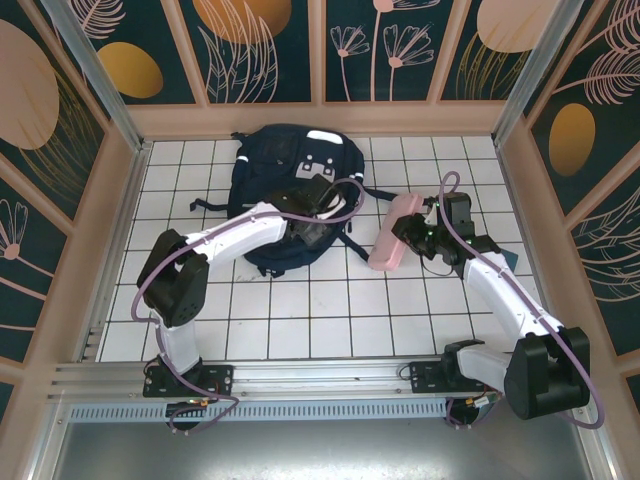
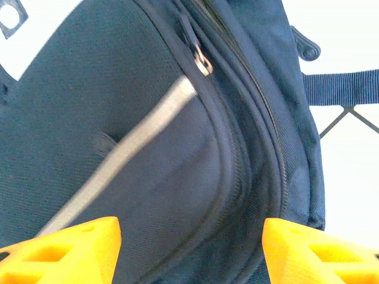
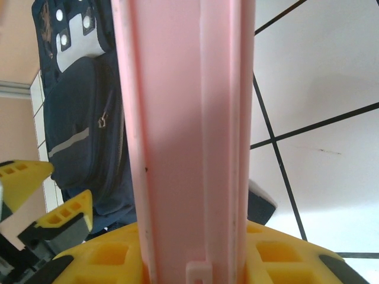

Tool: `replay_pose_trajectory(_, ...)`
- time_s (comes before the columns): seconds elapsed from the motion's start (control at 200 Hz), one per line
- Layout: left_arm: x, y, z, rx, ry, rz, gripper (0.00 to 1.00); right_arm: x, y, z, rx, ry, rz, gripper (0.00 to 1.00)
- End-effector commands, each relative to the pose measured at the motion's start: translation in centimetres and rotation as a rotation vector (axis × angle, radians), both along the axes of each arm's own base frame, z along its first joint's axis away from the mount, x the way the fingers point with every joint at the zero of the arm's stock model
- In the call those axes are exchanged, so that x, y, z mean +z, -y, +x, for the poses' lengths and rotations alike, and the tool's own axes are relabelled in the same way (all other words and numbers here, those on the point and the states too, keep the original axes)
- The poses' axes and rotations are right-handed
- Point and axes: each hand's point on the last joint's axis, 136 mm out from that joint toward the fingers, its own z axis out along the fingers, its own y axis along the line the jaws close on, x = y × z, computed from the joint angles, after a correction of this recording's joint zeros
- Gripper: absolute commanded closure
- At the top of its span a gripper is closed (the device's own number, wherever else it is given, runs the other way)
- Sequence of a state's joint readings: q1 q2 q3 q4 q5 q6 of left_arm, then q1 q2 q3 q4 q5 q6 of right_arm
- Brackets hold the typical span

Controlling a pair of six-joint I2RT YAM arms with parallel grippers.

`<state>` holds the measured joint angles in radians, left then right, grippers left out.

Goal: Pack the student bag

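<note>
From above, your student bag point(image 1: 290, 165) lay far-centre on the table point(image 1: 330, 320), with the left gripper point(image 1: 312, 236) over its near edge. The right gripper point(image 1: 412, 234) clamped a pink case point(image 1: 390, 235) just right of the bag. At the left wrist, the fingers point(image 2: 77, 242) stood apart over navy fabric (nothing pinched). At the right wrist, the case sat gripped.

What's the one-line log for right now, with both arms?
left gripper: open over student bag | right gripper: shut on pink case | case: not yet in bag

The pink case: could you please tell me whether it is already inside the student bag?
No, the pink case is outside the student bag, to its right, gripped by the right pincer.
</note>
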<state>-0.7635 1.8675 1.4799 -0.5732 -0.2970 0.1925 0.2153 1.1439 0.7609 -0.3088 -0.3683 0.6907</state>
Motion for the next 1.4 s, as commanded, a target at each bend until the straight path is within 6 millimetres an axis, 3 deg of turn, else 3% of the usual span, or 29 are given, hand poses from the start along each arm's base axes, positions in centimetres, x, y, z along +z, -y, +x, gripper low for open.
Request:
replay_pose_trajectory(0.0, 2.2, 0.3, 0.5, -0.021, 0.011, -0.036, 0.31, 1.7, -0.7, 0.8, 0.010, 0.067, 0.044, 0.74)
replay_pose_trajectory(0.135, 2.2, 0.2, -0.5, -0.031, -0.070, -0.071, 0.25, 1.6, -0.8, 0.7, 0.012, 0.064, 0.047, 0.75)
replay_pose_trajectory(0.35, -0.2, -1.8, -0.7, -0.021, -0.183, -0.013, 0.23, 1.6, -1.0, 0.4, 0.017, 0.064, 0.052, 0.74)
replay_pose_trajectory(0.651, -1.1, -0.6, 0.9, -0.059, -0.198, 0.016, 0.25, 1.8, -1.2, 0.3, 0.019, 0.070, 0.057, 0.75)
replay_pose_trajectory(0.761, -2.1, -0.3, 0.7, -0.095, -0.232, 0.033, 0.25, 1.9, -1.2, 0.2, 0.018, 0.073, 0.055, 0.75)
replay_pose_trajectory(0.931, -1.9, 0.4, 0.4, -0.143, -0.242, 0.012, 0.24, 1.9, -1.3, 0.1, 0.020, 0.070, 0.056, 0.75)
replay_pose_trajectory(1.011, -1.8, 0.0, 1.3, -0.114, -0.201, 0.041, 0.27, 1.8, -1.3, 0.1, 0.019, 0.069, 0.055, 0.74)
replay_pose_trajectory(1.146, -2.0, -0.8, 2.7, -0.067, -0.146, 0.085, 0.40, 1.8, -1.3, 0.1, 0.018, 0.070, 0.055, 0.75)
replay_pose_trajectory(1.396, -4.0, -0.8, 1.5, -0.109, -0.225, 0.109, 0.37, 1.9, -1.4, 0.1, 0.017, 0.070, 0.058, 0.75)
